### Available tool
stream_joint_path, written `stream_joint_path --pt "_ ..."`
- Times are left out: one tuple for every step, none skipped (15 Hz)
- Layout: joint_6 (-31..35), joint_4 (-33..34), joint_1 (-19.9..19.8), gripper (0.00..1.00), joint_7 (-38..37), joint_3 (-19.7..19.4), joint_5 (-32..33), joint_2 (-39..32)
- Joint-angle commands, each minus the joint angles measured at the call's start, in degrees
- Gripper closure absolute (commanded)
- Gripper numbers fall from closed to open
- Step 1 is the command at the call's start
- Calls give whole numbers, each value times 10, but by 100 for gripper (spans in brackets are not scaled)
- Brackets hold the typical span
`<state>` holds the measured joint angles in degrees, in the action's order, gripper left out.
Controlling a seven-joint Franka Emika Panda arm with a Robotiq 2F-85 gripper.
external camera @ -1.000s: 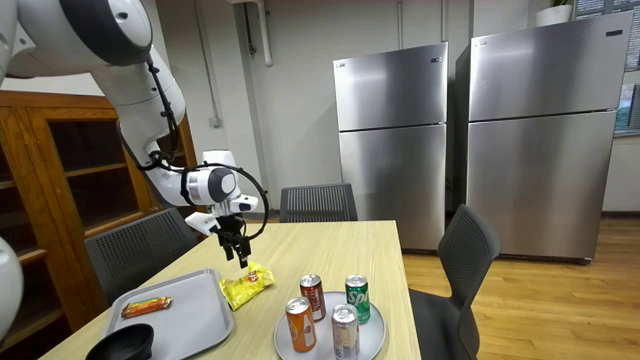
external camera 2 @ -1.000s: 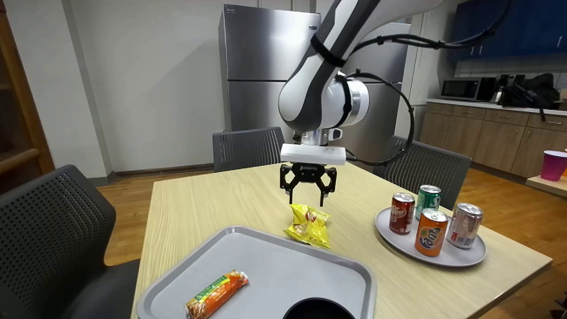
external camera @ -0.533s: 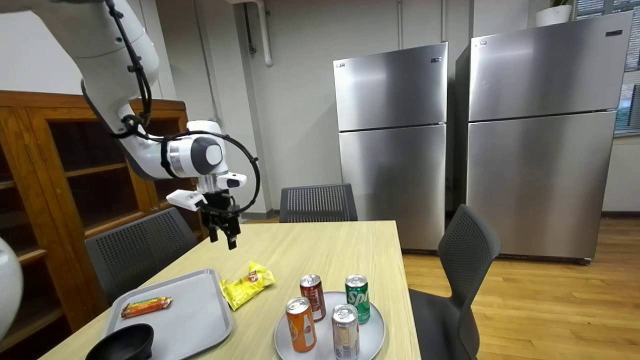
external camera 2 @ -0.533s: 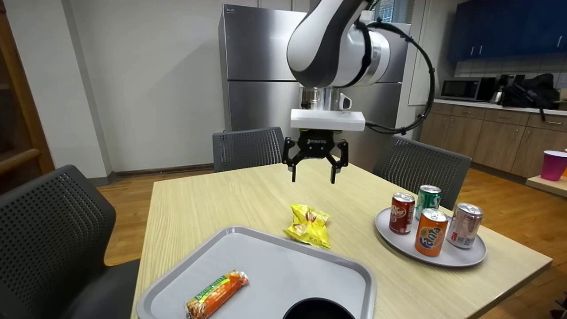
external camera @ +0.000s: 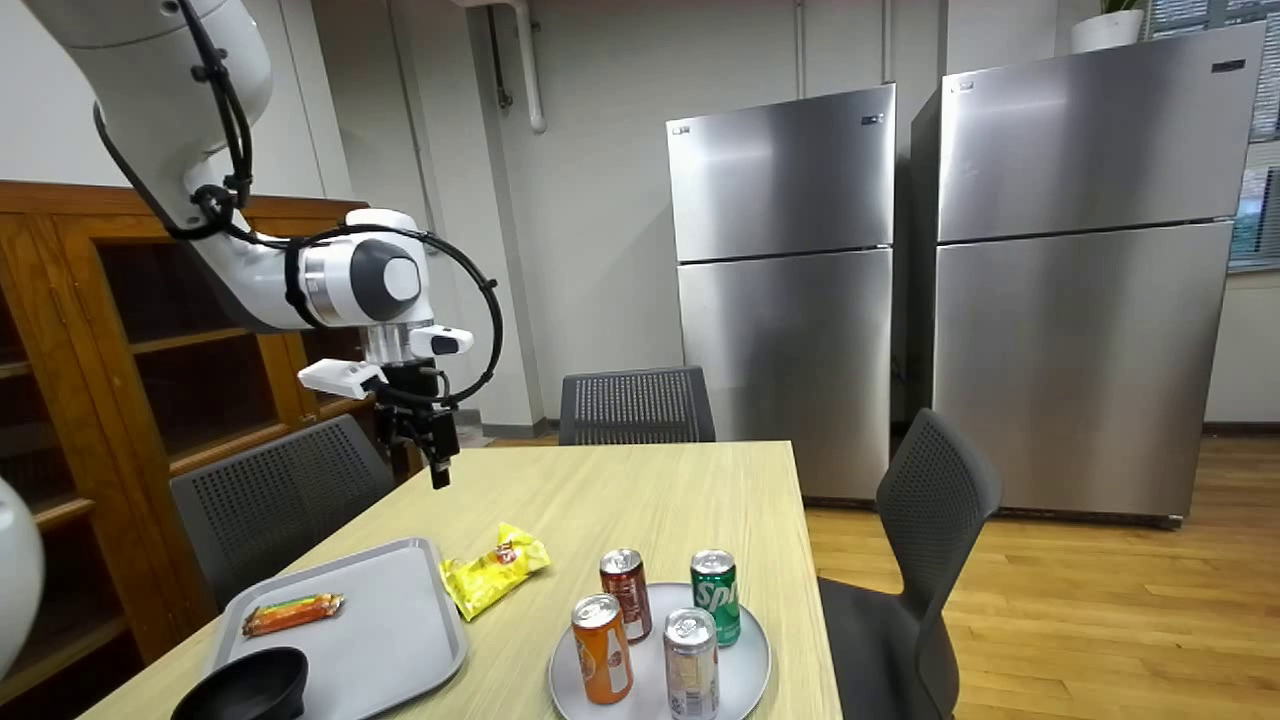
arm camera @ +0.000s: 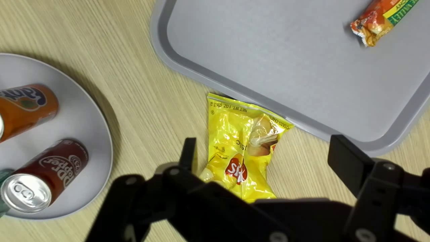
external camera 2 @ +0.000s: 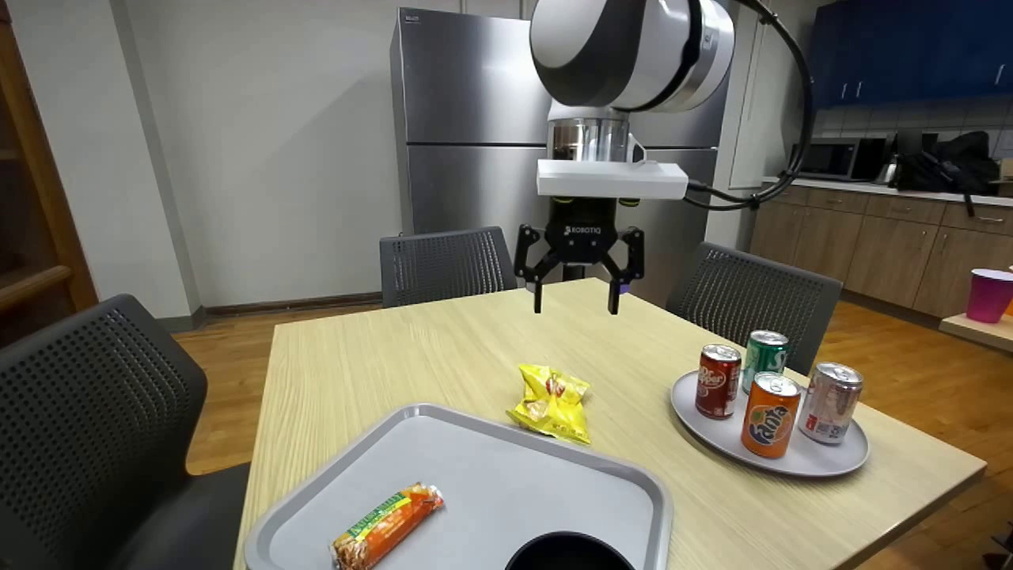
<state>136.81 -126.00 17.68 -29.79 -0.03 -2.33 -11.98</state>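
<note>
My end effector (external camera 2: 576,307) hangs high over the surface (external camera 2: 380,360), its fingers standing wide apart, well above the yellow chip bag (arm camera: 231,134). The bag lies on the surface between the gray tray (external camera 2: 491,483) and the round plate (external camera 2: 716,437), one end right at the tray's rim; whether they touch I cannot tell. Its long axis runs roughly square to that rim: the crimped end printed with the net weight points at the tray, and the logo end points away from it in both exterior views. A granola bar (external camera 2: 388,526) and a black bowl (external camera: 245,688) rest on the tray. Four soda cans (external camera 2: 769,419) stand upright on the plate, near the surface's right edge there.
</note>
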Motion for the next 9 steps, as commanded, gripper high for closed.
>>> stream_joint_path --pt "-1 0 -21 0 -4 21 6 0" --pt "-1 0 -21 0 -3 21 6 0" --pt "-1 0 -21 0 -3 20 6 0" --pt "-1 0 -21 0 -3 20 6 0" --pt "-1 1 -18 0 -12 22 6 -1" --pt "5 2 -11 0 -32 23 18 -3" --pt "11 2 -6 0 -45 26 19 -6" --pt "13 3 -2 0 -53 32 19 -10" --pt "14 6 1 0 -61 38 17 -14"
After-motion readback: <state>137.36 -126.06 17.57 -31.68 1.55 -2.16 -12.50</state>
